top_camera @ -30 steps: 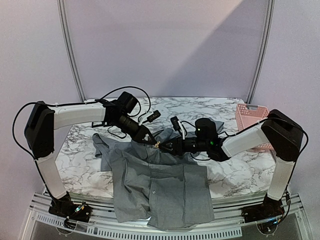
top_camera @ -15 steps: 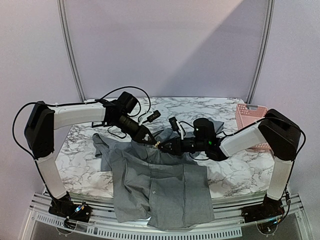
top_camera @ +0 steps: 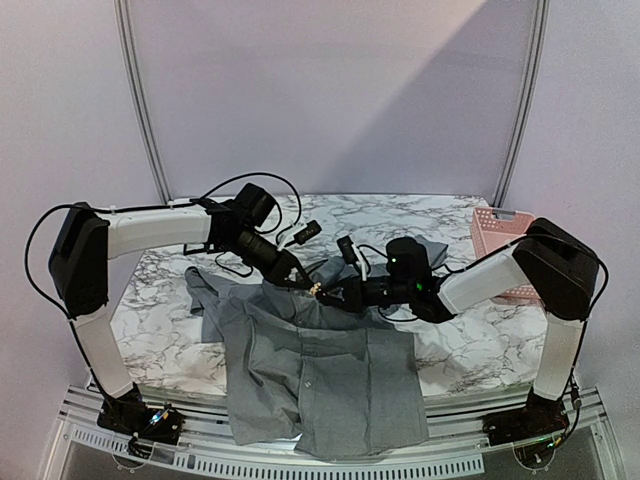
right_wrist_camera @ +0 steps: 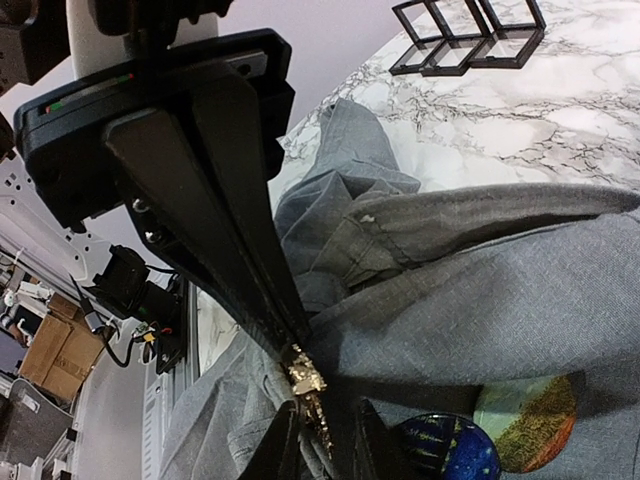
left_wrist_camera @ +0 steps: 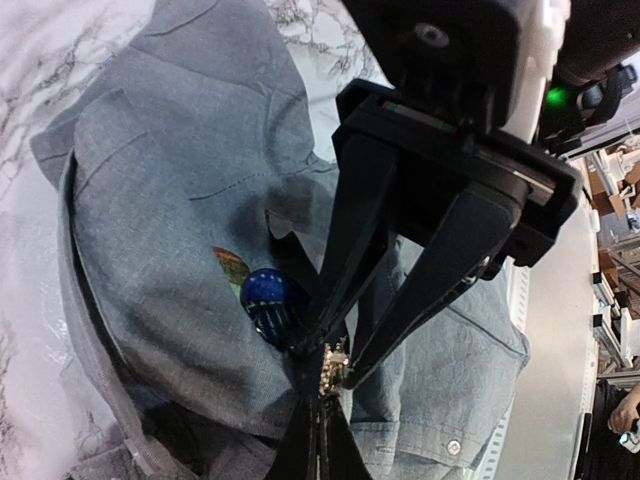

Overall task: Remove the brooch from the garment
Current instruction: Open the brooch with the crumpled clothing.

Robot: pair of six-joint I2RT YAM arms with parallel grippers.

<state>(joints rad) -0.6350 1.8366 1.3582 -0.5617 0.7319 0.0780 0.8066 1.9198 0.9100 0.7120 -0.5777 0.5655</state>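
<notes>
The grey collared shirt lies spread on the marble table, its collar at the far end. A small gold brooch sits near the collar. It also shows in the left wrist view and the right wrist view. My left gripper is shut on the brooch. My right gripper faces it from the right, open, one fingertip on each side of the brooch. A blue domed piece and an orange-green patch sit on the cloth just beside it.
A pink basket stands at the table's right edge. Several black open square frames lie on the marble beyond the shirt. The shirt's hem hangs over the table's near edge.
My right gripper has moved slightly left, closer round the brooch. My left gripper has stayed in place, still shut on the brooch.
</notes>
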